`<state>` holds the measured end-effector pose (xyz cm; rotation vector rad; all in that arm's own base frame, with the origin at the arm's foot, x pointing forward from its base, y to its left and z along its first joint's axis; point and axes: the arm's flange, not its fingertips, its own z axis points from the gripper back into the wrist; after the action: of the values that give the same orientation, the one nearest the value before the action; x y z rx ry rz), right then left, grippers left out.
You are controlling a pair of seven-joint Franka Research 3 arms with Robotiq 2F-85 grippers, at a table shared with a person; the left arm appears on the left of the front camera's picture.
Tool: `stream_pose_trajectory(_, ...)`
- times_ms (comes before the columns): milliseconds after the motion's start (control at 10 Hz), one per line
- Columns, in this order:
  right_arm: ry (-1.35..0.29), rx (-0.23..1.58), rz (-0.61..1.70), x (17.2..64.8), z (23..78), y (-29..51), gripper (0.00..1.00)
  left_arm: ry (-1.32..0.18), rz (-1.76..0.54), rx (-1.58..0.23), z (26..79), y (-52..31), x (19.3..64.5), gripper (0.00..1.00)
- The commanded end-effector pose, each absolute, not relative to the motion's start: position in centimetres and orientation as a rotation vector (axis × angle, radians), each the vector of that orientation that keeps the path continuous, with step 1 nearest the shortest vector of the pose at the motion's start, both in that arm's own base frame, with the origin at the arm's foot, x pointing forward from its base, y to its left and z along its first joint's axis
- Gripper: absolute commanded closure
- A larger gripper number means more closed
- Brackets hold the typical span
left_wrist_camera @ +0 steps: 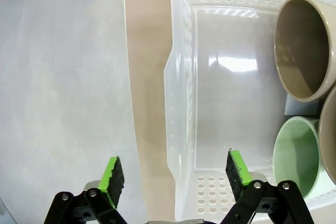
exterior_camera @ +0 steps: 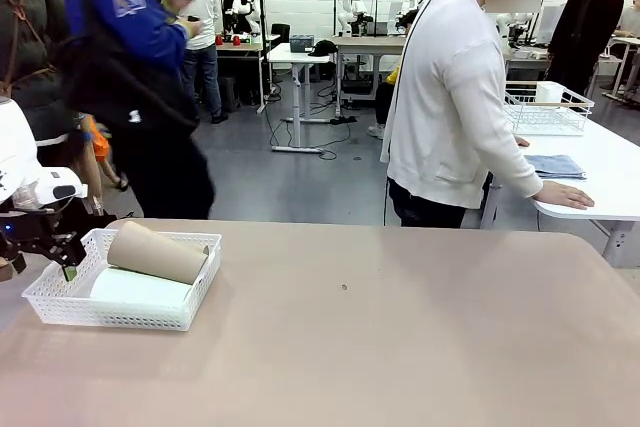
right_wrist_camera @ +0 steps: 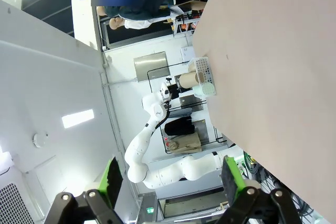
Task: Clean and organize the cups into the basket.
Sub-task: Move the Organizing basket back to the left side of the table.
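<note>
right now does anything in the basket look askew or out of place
Nothing is spilled or damaged. One tan-brown cup lies on its side across the white basket, resting on the cups beneath rather than sitting flat beside the mint green cup.

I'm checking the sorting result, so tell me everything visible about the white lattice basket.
The shallow rectangular white plastic lattice basket sits flat at the tan table's left end. Its walls are perforated and its floor is smooth. Inside lie matte tan-brown tumblers and a pale mint green tumbler, on their sides.

Both grippers (left_wrist_camera: 176, 174) (right_wrist_camera: 173, 177), jaws wide apart.
</note>
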<state>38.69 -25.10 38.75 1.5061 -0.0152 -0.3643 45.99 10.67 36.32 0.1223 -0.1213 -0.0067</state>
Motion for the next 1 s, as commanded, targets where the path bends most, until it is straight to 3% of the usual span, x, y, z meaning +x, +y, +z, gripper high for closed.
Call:
stream_pose_trajectory(0, -0.027, 1.514, -0.373, 38.7, 38.6, -25.0, 0.0, -0.187, 0.05, 0.144, 38.3, 10.5, 44.0, 0.0)
stream_pose_trajectory(300, -0.027, 1.514, -0.373, 38.7, 38.6, -25.0, 0.0, -0.383, 0.058, 0.158, 44.7, 8.4, 36.4, 0.0)
stream_pose_trajectory(500, -0.027, 1.514, -0.373, 38.7, 38.6, -25.0, 0.0, -0.471, 0.076, 0.135, 46.2, 7.8, 31.5, 0.0)
stream_pose_trajectory(700, -0.027, 1.514, -0.373, 38.7, 38.6, -25.0, 0.0, -0.48, 0.085, 0.098, 46.8, 8.8, 29.2, 0.0)
stream_pose_trajectory(900, -0.027, 1.514, -0.373, 38.7, 38.6, -25.0, 0.0, -0.433, 0.119, 0.152, 45.7, 9.0, 30.3, 0.0)
